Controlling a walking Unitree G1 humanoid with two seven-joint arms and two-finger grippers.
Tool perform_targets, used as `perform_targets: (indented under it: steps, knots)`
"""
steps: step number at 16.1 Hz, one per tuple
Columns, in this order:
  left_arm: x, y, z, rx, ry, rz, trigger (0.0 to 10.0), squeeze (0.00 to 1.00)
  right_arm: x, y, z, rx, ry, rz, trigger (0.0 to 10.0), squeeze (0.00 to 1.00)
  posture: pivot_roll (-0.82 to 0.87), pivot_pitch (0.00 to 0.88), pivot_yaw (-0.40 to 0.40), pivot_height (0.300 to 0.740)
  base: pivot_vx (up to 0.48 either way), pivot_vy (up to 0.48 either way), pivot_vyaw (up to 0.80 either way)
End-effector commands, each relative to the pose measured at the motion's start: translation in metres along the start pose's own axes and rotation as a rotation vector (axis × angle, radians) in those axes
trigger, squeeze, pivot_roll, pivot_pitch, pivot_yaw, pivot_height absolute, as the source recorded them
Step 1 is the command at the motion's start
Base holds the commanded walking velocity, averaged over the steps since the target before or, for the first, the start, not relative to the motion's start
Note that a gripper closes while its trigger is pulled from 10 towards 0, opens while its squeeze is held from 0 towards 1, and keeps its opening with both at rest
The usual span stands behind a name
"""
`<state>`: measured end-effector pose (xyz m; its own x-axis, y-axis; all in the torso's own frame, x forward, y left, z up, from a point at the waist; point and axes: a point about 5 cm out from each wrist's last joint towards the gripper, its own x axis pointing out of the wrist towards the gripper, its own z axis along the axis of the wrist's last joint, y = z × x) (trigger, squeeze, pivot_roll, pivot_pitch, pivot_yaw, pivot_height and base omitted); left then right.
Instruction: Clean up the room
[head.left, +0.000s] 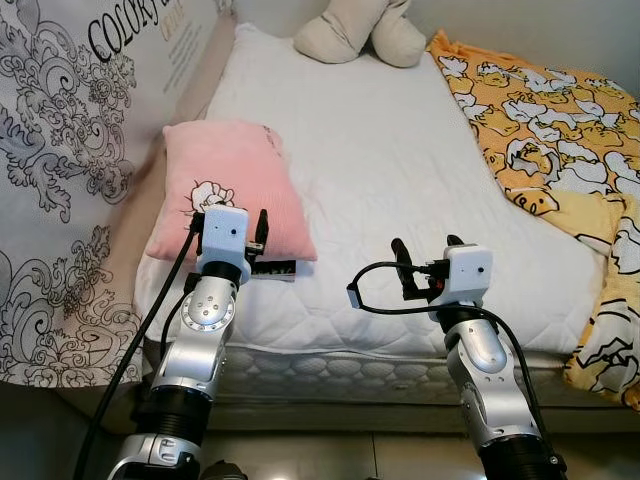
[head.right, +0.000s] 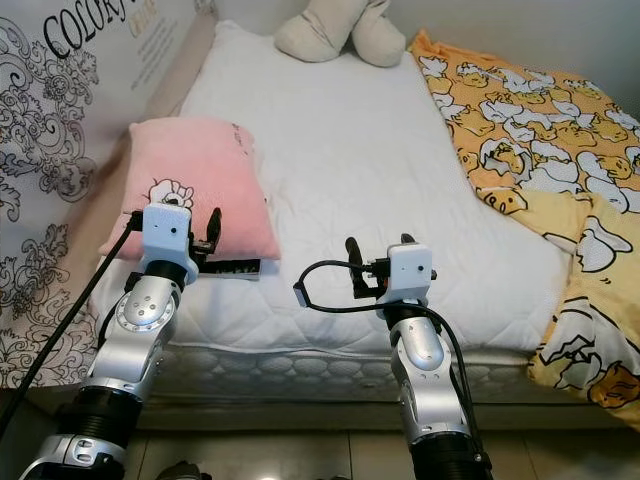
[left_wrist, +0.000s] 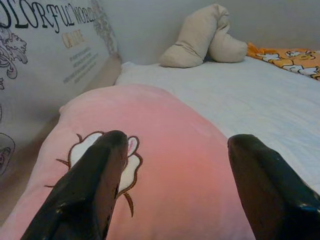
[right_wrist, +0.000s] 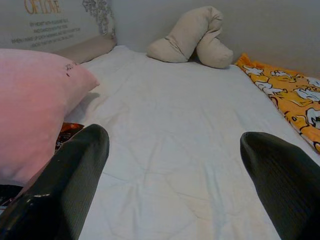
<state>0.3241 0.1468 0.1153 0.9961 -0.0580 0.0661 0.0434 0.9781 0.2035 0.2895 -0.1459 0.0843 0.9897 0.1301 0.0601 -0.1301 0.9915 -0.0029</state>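
dark item (head.left: 272, 270) half hidden under pink pillow (head.left: 232, 180), unidentifiable

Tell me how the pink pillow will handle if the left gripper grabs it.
The pink pillow looks plump and soft, so it will probably squash between the fingers of the open left gripper and sag when lifted. It seems light for its bulk. Its fabric cover likely grips well, not slippery.
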Motion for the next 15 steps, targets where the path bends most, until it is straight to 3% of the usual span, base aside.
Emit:
perform_targets:
  steps: [1,2,5,7,8,9,10,15]
  knots:
    - [0.004,-0.003,0.001,0.007,0.009,-0.019,10.0,1.00,-0.002,-0.004,0.001,-0.003,-0.015,-0.006,10.0,1.00,0.11,0.000,-0.082,0.740,0.000,0.000,0.00]
    - [0.002,-0.003,-0.001,0.001,0.015,-0.021,10.0,1.00,-0.003,-0.003,0.002,-0.009,-0.023,0.001,10.0,1.00,0.11,0.000,-0.082,0.740,0.000,0.000,0.00]
    - [0.002,-0.006,-0.004,-0.200,0.038,-0.080,10.0,1.00,-0.002,-0.002,0.008,-0.027,-0.054,0.030,10.0,1.00,0.09,0.000,-0.081,0.740,0.000,0.000,0.00]
    - [0.008,-0.003,-0.003,-0.171,0.046,-0.076,10.0,0.98,0.000,-0.002,0.009,-0.028,-0.051,0.031,10.0,1.00,0.09,0.000,-0.075,0.740,0.178,0.000,0.00]
    - [0.009,-0.001,-0.003,-0.170,0.052,-0.063,10.0,0.00,0.001,0.000,0.008,-0.030,-0.045,0.043,10.0,1.00,0.09,0.000,-0.075,0.740,0.480,0.000,0.00]
    - [0.014,0.013,-0.005,-0.146,0.068,0.020,10.0,0.00,0.001,0.005,0.007,-0.065,-0.032,0.088,10.0,1.00,0.08,0.000,-0.071,0.740,0.480,0.000,0.00]
    - [0.016,0.016,-0.005,-0.153,0.073,0.034,10.0,0.00,0.002,0.006,0.006,-0.051,-0.029,0.094,10.0,0.00,0.08,0.000,-0.071,0.740,0.480,0.000,0.00]
    - [0.023,0.031,0.000,-0.137,0.059,0.117,10.0,0.00,0.003,0.006,0.004,-0.055,-0.007,0.106,10.0,0.00,0.08,0.000,-0.078,0.740,0.475,0.000,0.00]
